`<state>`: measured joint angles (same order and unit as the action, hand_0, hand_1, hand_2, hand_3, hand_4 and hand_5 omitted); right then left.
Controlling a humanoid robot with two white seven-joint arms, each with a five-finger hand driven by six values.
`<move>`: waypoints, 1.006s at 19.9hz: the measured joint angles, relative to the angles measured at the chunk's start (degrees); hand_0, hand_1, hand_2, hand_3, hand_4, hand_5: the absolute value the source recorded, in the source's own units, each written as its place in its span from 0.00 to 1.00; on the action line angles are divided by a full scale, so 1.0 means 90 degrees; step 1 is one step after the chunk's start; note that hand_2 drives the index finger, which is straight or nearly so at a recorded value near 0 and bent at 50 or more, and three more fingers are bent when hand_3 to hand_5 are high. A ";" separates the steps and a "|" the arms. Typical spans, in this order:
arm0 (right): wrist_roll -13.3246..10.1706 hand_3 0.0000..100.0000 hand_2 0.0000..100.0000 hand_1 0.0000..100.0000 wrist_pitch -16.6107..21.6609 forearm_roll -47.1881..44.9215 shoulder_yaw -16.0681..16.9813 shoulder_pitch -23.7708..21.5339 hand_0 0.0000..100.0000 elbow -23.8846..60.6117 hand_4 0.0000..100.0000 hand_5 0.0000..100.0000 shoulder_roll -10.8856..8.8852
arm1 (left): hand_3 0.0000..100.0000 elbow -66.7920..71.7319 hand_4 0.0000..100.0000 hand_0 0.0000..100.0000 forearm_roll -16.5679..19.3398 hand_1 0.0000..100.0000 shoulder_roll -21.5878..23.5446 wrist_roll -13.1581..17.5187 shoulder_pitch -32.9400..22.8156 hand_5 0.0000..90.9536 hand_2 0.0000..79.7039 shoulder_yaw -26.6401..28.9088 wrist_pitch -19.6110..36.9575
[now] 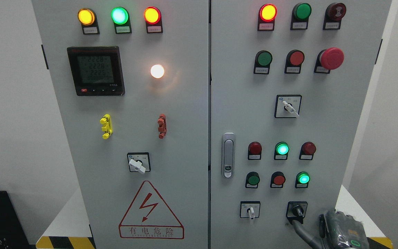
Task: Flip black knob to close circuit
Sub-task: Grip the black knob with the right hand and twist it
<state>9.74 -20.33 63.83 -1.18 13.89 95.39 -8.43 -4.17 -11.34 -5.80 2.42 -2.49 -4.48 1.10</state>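
Smooth grey metal cabinet (185, 138), right hand (340, 230) fingers (301, 230) apart, one touching stubby black knob (297, 209).

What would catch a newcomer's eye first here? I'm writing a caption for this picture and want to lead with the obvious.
Probably the lit lamps: an amber, green and red lamp row along the top left, with a glaring white lamp beneath. Next, the red-edged warning triangle low on the left door. At bottom right, the robot's right hand reaches up to the black knob.

one black knob (297, 210), three white knobs (137, 165)
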 measured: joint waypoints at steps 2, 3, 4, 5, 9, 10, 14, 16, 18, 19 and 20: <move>0.0004 1.00 0.91 0.06 0.0001 -0.0021 0.0017 0.0001 0.00 -0.0005 0.88 0.92 0.0000 | 0.00 0.0000 0.00 0.12 0.0000 0.56 0.0000 0.0000 -0.0002 0.00 0.00 0.0000 0.0000; 0.0006 1.00 0.91 0.06 0.0001 -0.0030 0.0026 0.0002 0.00 -0.0007 0.88 0.92 0.0000 | 0.00 0.0000 0.00 0.12 0.0000 0.56 0.0000 0.0000 -0.0002 0.00 0.00 0.0000 0.0000; 0.0008 1.00 0.91 0.06 0.0001 -0.0049 0.0036 0.0003 0.00 -0.0009 0.88 0.92 0.0000 | 0.00 -0.0001 0.00 0.12 0.0000 0.56 0.0000 0.0000 -0.0002 0.00 0.00 0.0000 0.0000; 0.0009 1.00 0.91 0.06 0.0002 -0.0077 0.0044 0.0005 0.00 -0.0011 0.88 0.92 0.0000 | 0.00 0.0000 0.00 0.12 0.0000 0.56 0.0000 0.0000 -0.0002 0.00 0.00 0.0000 0.0000; 0.0032 1.00 0.91 0.06 -0.0035 -0.0180 0.0068 0.0006 0.00 -0.0016 0.88 0.92 -0.0002 | 0.00 0.0000 0.00 0.12 0.0000 0.56 0.0000 0.0000 -0.0004 0.00 0.00 0.0000 0.0000; 0.0035 1.00 0.91 0.06 -0.0044 -0.0199 0.0071 0.0006 0.00 -0.0017 0.88 0.92 -0.0002 | 0.00 0.0000 0.00 0.12 0.0000 0.56 0.0000 0.0000 -0.0004 0.00 0.00 0.0000 0.0000; 0.0008 1.00 0.91 0.06 -0.0058 -0.0245 0.0086 0.0006 0.00 -0.0020 0.88 0.92 -0.0003 | 0.00 0.0000 0.00 0.12 0.0000 0.56 0.0000 0.0000 -0.0004 0.00 0.00 0.0000 0.0000; -0.0015 1.00 0.91 0.06 -0.0064 -0.0256 0.0093 0.0007 0.00 -0.0023 0.88 0.92 -0.0005 | 0.00 0.0000 0.00 0.12 0.0000 0.56 0.0000 0.0000 -0.0004 0.00 0.00 0.0000 0.0000; -0.0019 1.00 0.90 0.05 -0.0066 -0.0267 0.0099 0.0007 0.00 -0.0027 0.88 0.92 -0.0005 | 0.00 0.0000 0.00 0.12 0.0000 0.56 0.0000 0.0000 -0.0002 0.00 0.00 0.0000 0.0000; -0.0020 1.00 0.90 0.05 -0.0067 -0.0270 0.0102 0.0008 0.00 -0.0029 0.88 0.92 -0.0006 | 0.00 0.0000 0.00 0.12 0.0000 0.56 0.0000 0.0000 -0.0002 0.00 0.00 0.0000 0.0000; -0.0023 1.00 0.90 0.05 -0.0067 -0.0273 0.0103 0.0009 0.00 -0.0031 0.88 0.92 -0.0006 | 0.00 0.0000 0.00 0.12 0.0000 0.56 0.0000 0.0000 -0.0002 0.00 0.00 0.0000 0.0000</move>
<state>9.54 -20.93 61.38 -0.25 13.97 95.11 -8.49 -4.18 -11.34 -5.80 2.42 -2.51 -4.48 1.10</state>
